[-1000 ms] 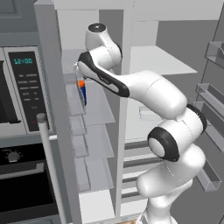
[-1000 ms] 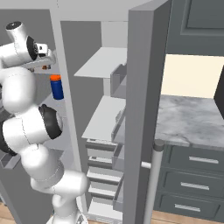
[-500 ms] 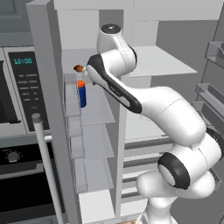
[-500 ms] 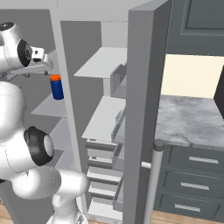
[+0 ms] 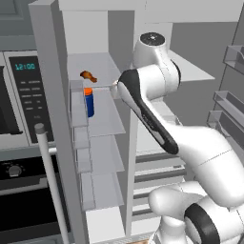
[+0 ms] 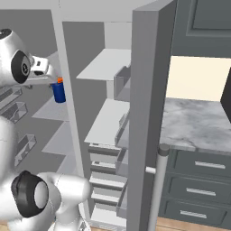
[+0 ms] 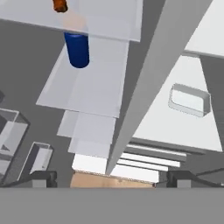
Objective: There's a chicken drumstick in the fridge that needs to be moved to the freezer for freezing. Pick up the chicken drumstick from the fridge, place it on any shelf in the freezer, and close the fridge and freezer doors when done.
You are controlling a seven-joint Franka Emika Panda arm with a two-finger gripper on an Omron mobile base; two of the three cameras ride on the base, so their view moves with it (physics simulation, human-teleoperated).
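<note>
Chicken drumstick (image 5: 88, 76) lies on top glass shelf (image 5: 97, 66) of freezer (image 5: 102, 143), above blue can (image 5: 88, 102). Fingers (image 7: 43, 177) spread wide, empty, well apart from drumstick.

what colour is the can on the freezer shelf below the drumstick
The can is dark blue with an orange top, clearest in the left base view.

Blue can (image 7: 78, 50) under drumstick-bearing glass shelf (image 7: 109, 19)
</note>
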